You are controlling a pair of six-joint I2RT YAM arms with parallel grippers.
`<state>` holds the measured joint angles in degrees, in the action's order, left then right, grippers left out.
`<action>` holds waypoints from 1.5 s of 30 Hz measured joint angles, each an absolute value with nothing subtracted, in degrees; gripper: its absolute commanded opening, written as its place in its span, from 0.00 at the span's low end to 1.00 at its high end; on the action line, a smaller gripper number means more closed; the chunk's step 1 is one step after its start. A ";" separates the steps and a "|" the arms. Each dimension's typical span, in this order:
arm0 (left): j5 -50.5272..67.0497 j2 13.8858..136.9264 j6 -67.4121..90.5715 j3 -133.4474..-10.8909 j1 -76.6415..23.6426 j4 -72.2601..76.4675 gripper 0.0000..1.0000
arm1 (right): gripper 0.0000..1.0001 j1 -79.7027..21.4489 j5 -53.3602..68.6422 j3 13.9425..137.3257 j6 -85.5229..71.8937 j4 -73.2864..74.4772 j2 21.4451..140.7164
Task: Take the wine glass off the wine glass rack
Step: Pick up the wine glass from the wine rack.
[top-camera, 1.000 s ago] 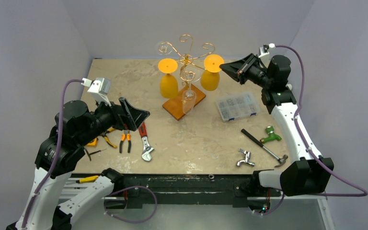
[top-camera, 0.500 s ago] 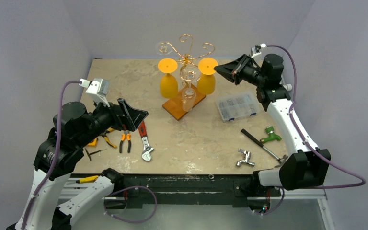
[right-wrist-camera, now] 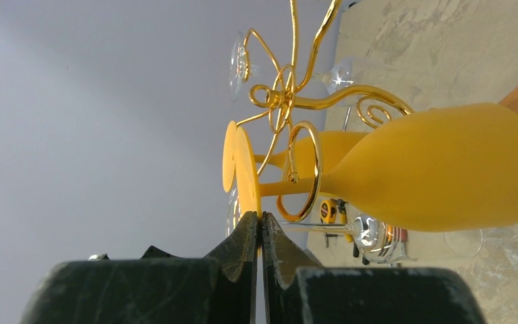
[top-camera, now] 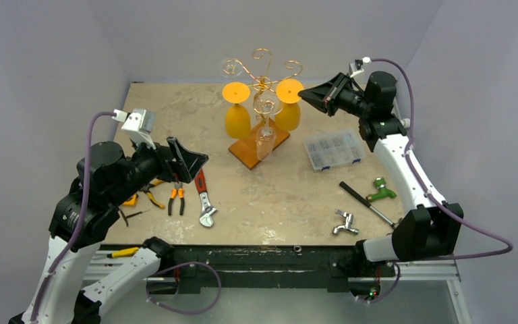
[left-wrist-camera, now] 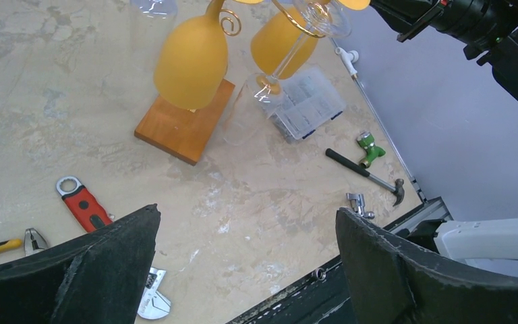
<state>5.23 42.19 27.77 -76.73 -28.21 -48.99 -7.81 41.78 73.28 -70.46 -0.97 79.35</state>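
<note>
The golden wine glass rack [top-camera: 262, 75] stands on its wooden base [top-camera: 246, 150] at the back middle of the table. One yellow wine glass hangs upside down from its spiral arms at the left [top-camera: 237, 119], my right gripper holds up another at the right [top-camera: 287, 115], and a clear glass [top-camera: 266, 139] hangs in front. My right gripper [top-camera: 301, 96] is shut on the edge of the right yellow glass's round foot [right-wrist-camera: 245, 177], whose stem sits in a gold loop [right-wrist-camera: 303, 172]. My left gripper [top-camera: 193, 160] hovers open and empty, high at the left, far from the rack [left-wrist-camera: 224, 20].
A clear parts box [top-camera: 335, 148] lies right of the rack base. A hammer [top-camera: 371, 204], a green fitting [top-camera: 381, 190] and a chrome tap [top-camera: 344, 221] lie at the front right. A red wrench [top-camera: 204, 196] and pliers [top-camera: 175, 198] lie near the left gripper.
My right gripper has moved left towards the rack's stem, and the right yellow glass has shifted left with it. The left arm has barely moved.
</note>
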 measured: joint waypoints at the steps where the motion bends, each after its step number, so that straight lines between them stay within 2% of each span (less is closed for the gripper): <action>1: 5.08 42.24 27.62 -76.73 -28.21 -48.97 1.00 | 0.00 -7.88 41.78 73.49 -70.46 -1.02 79.75; 12: 4.29 46.00 25.87 -77.52 -28.21 -48.27 1.00 | 0.00 -7.97 42.06 78.08 -70.94 -2.48 84.97; 45: 4.27 53.01 23.88 -80.38 -28.21 -44.16 0.99 | 0.00 -7.97 43.51 81.76 -72.03 -4.78 88.16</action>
<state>4.27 53.01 23.88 -80.38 -28.21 -44.16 -7.97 43.51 81.76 -72.03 -4.78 88.16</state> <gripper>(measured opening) 0.994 0.005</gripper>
